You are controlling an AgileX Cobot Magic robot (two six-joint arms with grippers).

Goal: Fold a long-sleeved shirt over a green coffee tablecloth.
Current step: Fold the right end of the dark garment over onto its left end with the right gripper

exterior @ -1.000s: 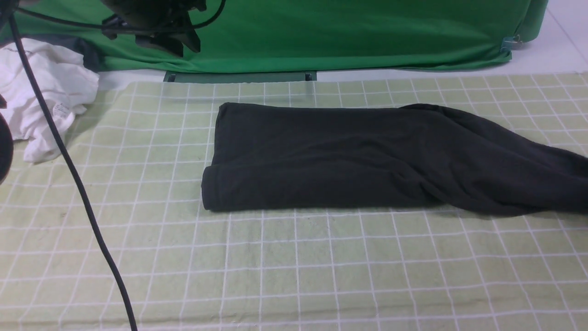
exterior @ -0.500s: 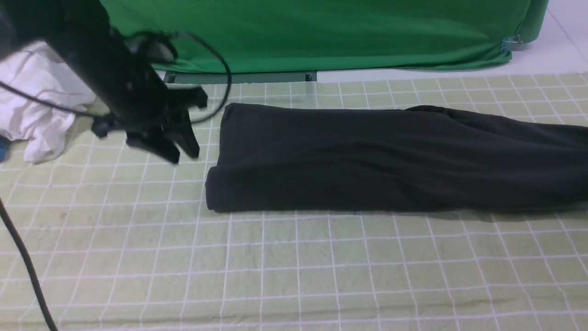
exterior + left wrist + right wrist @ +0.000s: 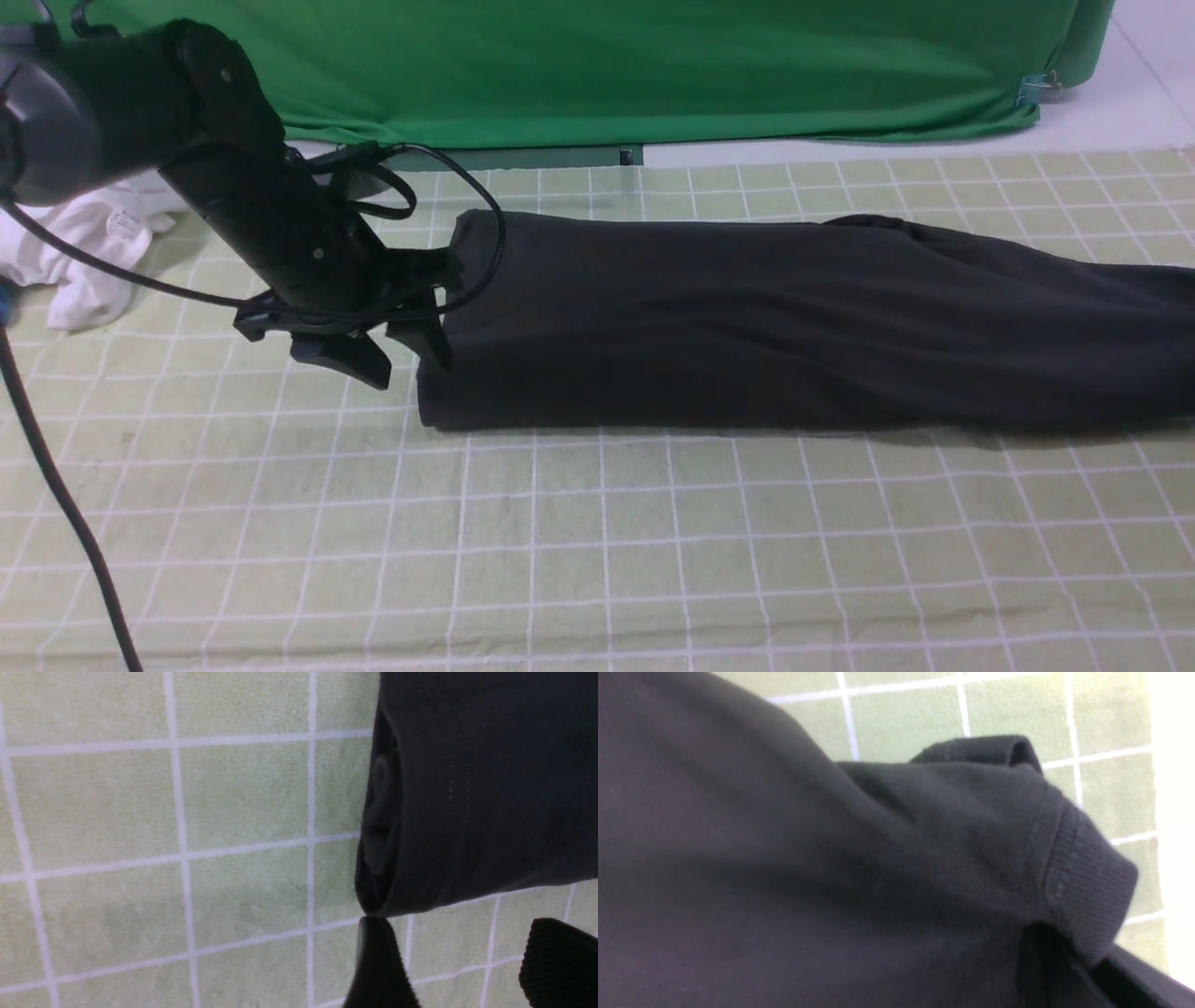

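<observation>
The long-sleeved shirt [image 3: 747, 317] lies as a long black band across the green coffee tablecloth [image 3: 653, 541], running off the frame's right edge. Its print and neck label are hidden. My left gripper [image 3: 406, 369] is open, low at the shirt's near left corner. In the left wrist view the left gripper [image 3: 460, 926] has bare cloth between its fingers, one fingertip [image 3: 373, 933] meeting the rolled shirt [image 3: 467, 788] edge. In the right wrist view the right gripper [image 3: 1078, 970] is shut on the shirt [image 3: 784, 858], a ribbed cuff [image 3: 1083, 872] draped over it.
A crumpled white garment [image 3: 84, 252] lies at the far left behind my left arm. Plain bright green fabric [image 3: 653, 65] hangs along the back. A black cable [image 3: 56, 504] crosses the cloth's left front. White floor [image 3: 1120, 103] shows at the back right.
My left arm came down from the top left to the shirt's left end. The shirt's drooping right end was drawn rightward and straightened, and the whole shirt shifted slightly right.
</observation>
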